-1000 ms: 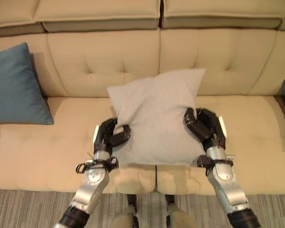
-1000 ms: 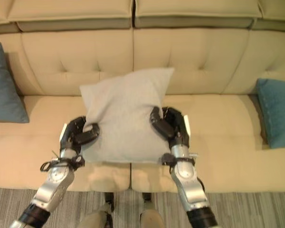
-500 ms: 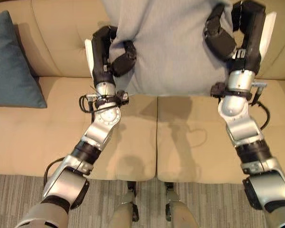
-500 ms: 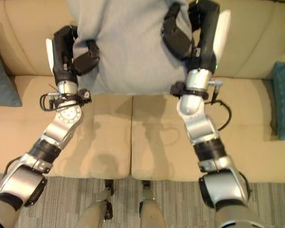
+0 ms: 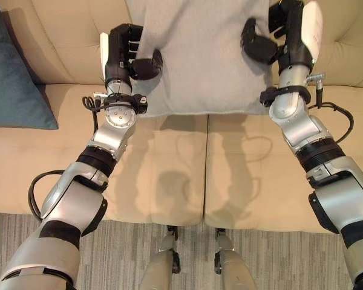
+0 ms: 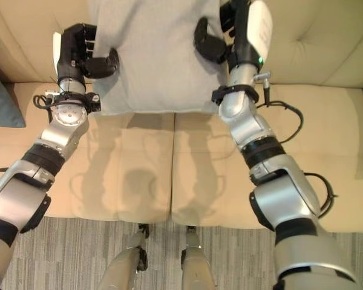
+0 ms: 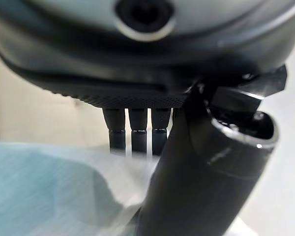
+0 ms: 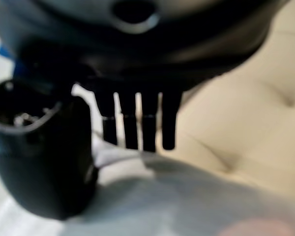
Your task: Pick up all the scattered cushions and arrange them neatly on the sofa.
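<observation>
Grey cushion (image 5: pixel 196 54) hangs upright between both hands against the sofa (image 5: pixel 48 175) backrest, its lower edge level just above the seat. The left hand (image 5: pixel 130 57) pinches its left edge and the right hand (image 5: pixel 275 39) its right edge, thumbs curled over the front face. Both sit equally near, so setting it down looks like a straight lowering; a blue cushion (image 5: pixel 12 78) leans at far left

A home living room: a tufted beige sofa (image 5: pixel 169 157) with a teal throw cushion (image 5: pixel 12 78) at one end stands on a grey striped carpet (image 5: pixel 127 248).
</observation>
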